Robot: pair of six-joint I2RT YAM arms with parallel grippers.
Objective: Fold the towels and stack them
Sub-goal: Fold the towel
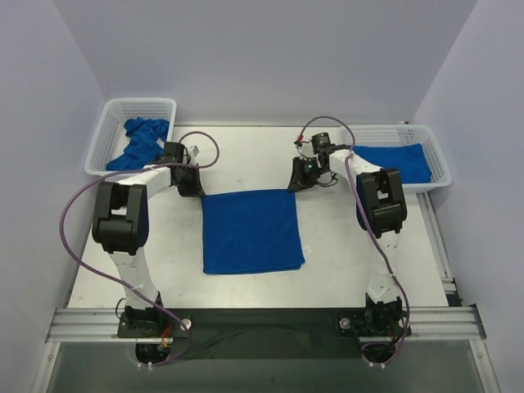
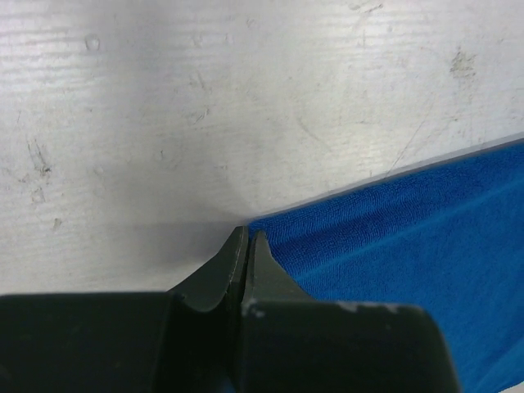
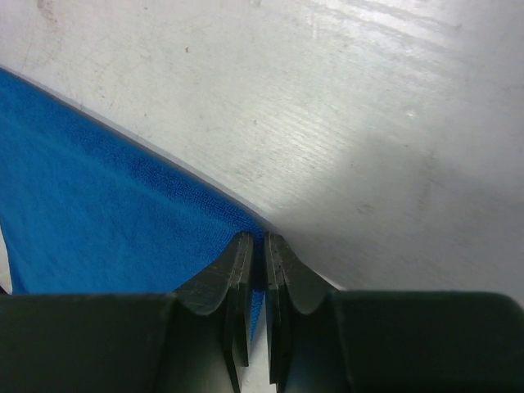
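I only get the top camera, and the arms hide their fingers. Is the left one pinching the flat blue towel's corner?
Observer: In the left wrist view, the left gripper is shut, with its tips right at the corner of the flat towel. No cloth shows between them.
Operator: What about the right one?
Observer: In the right wrist view, the right gripper is shut, and blue cloth shows in the slit between its fingers.
Operator: Is the corner lifted up?
Observer: Beside the left fingers, the towel's edge lies flat on the scratched table.
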